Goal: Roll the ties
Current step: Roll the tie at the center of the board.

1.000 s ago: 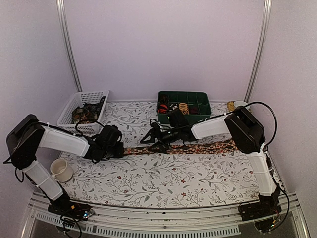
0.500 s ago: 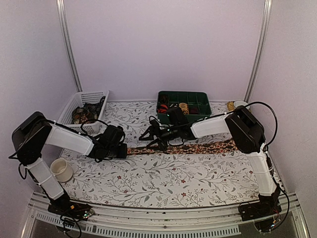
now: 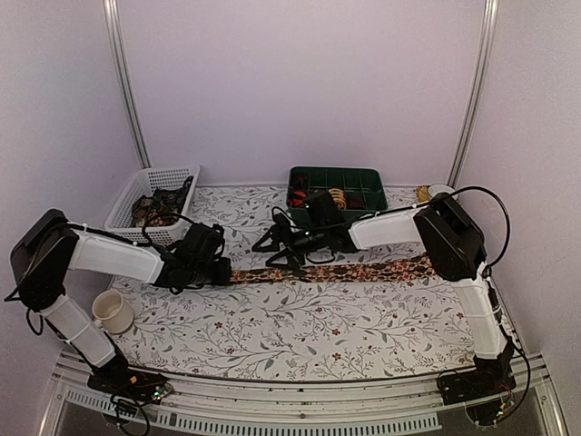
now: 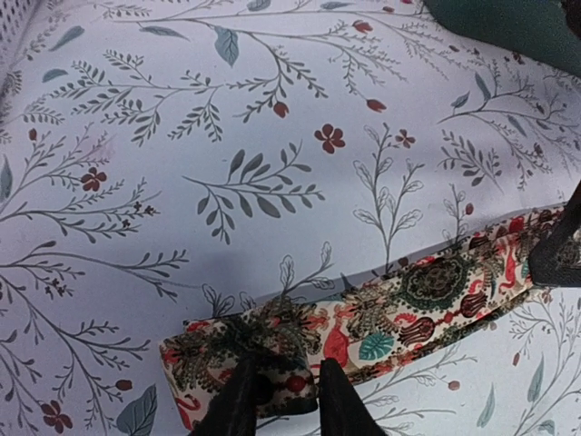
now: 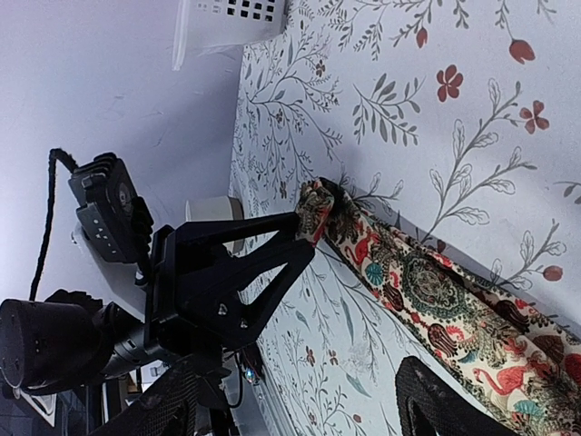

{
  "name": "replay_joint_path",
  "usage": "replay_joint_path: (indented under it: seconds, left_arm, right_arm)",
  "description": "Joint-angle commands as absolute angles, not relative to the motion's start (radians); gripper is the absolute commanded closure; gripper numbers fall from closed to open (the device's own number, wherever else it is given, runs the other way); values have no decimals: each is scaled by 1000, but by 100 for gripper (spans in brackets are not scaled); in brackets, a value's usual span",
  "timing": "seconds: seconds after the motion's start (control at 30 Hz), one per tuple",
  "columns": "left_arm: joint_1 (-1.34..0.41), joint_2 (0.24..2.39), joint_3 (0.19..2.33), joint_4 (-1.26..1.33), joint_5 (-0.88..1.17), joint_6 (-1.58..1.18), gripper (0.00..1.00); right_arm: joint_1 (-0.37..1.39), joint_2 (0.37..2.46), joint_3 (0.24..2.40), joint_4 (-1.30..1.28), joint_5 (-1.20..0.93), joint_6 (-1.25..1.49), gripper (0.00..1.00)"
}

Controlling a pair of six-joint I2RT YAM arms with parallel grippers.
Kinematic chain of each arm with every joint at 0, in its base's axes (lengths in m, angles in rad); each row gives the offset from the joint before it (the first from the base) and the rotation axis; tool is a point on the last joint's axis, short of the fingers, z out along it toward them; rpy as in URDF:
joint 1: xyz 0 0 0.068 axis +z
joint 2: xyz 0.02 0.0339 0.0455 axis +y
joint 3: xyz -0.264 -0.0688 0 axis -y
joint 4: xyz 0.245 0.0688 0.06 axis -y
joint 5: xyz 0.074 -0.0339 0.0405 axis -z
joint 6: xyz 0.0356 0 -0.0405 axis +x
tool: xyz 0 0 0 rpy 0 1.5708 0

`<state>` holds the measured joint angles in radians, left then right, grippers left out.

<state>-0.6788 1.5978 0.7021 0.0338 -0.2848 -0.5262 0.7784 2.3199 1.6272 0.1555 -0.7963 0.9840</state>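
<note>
One tie, dark with a red and cream floral print, lies flat across the middle of the table. Its left end is folded over. My left gripper sits low at that end. Its fingertips stand slightly apart, with the fold lying between them. My right gripper hovers just above the tie, a little right of the fold. It is open wide and holds nothing.
A green compartment tray with rolled ties stands at the back centre. A white mesh basket holding more ties is at the back left. A cream mug stands near the left arm. A small white dish is at the back right.
My left gripper's jaws have parted from shut to slightly open at the tie's folded end. The right gripper has drifted a little up and back-left, still open.
</note>
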Motion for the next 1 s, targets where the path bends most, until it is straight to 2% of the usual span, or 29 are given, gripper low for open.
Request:
replay_joint_path:
  seconds: [0.0,0.17,0.47,0.67,0.83,0.97]
  left_arm:
    - [-688,1542,689,23,-285,-513,74]
    - [-668,1512,666,50,-247,-514,69]
    - [-592,1373,570,91,-229,-597,68]
    - [-453,1328,470,173,-67,-674,68]
    - [-392,1408,478,224,78,-679,68]
    - [-351,1465,483,296,177,-698,68]
  right_arm:
    - [779,2242,1667,153,-800,990,25]
    - [779,2283,1715,152,-787,1003,25]
    - [810,2437,1873,130,-752,1052,26]
    - [835,2523,1943,181,-750,1093,34]
    - [848,2591,1976,292,-790,1174,40]
    - [851,2612,1979,343,-807,1226,40]
